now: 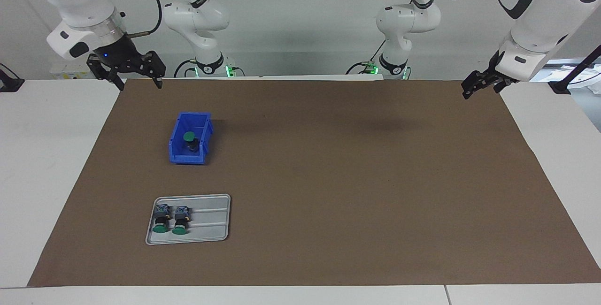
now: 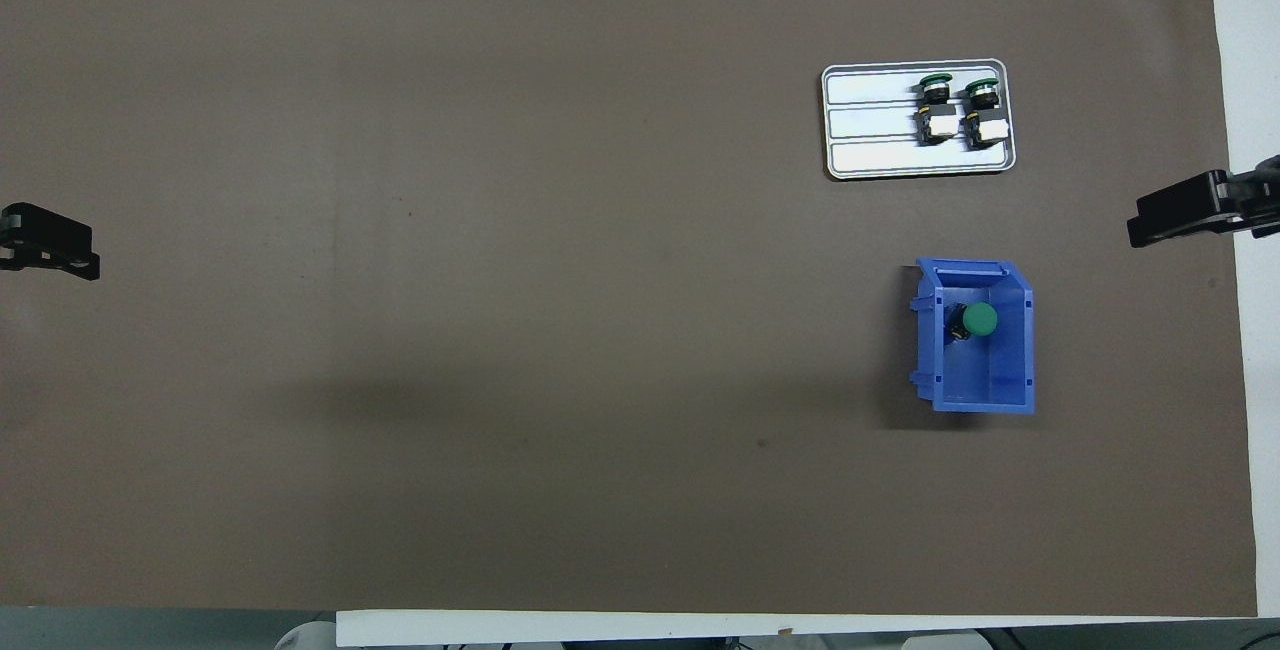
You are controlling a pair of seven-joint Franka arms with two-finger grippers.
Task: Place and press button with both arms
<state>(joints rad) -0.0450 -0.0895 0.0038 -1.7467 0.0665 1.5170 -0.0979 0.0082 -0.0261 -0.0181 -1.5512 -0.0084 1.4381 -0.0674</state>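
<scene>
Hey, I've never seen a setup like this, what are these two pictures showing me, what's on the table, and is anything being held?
These are two white robot arms at a table covered by a brown mat. One picture looks across the table at the robots; the other looks down from above the table.

The right gripper and left gripper hang over the mat's edges, jaws open, holding nothing.

All the items sit toward the right arm's end. A blue bin holds one green-capped push button. Farther from the robots, a grey tray carries two more buttons lying side by side.
</scene>
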